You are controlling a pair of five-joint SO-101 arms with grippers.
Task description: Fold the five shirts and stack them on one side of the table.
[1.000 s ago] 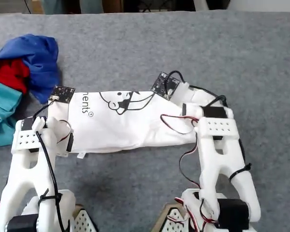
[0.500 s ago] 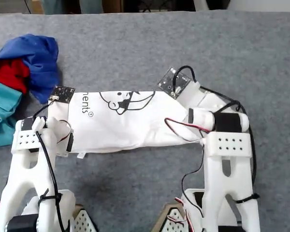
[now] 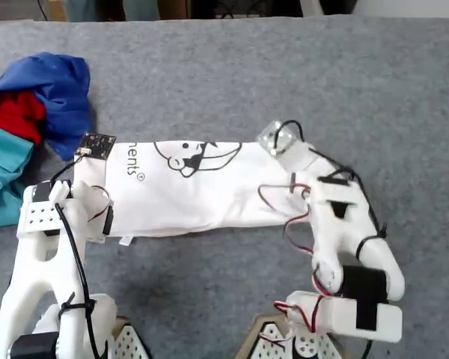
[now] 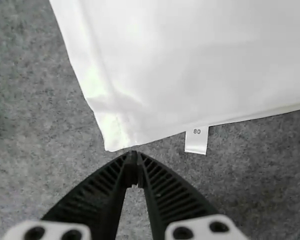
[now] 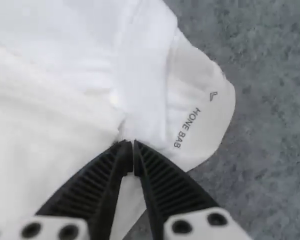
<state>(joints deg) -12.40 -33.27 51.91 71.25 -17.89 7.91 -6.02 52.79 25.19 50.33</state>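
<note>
Early days, by the look of it. Working one garment so far: a white fabric shirt with a black print (image 3: 187, 187), laid out as a long folded band on the grey felt tabletop (image 3: 284, 67), stretched between the two grippers. Closed tight on the left gripper (image 4: 133, 159), holding nothing, tips parked just short of the hem corner, with a small white care tag (image 4: 196, 140) just ahead and to one side. Closed too on the right gripper (image 5: 129, 146), tips down on the band's other end; cannot tell whether any cloth is pinched there. Probably needs at least one more fold across. Out past the left gripper, away from the right one: a crumpled blue shirt (image 3: 49, 93), a bunched red shirt (image 3: 15, 112) and a teal shirt (image 3: 0, 176), heaped together, none visibly folded. No neat stack yet.
</note>
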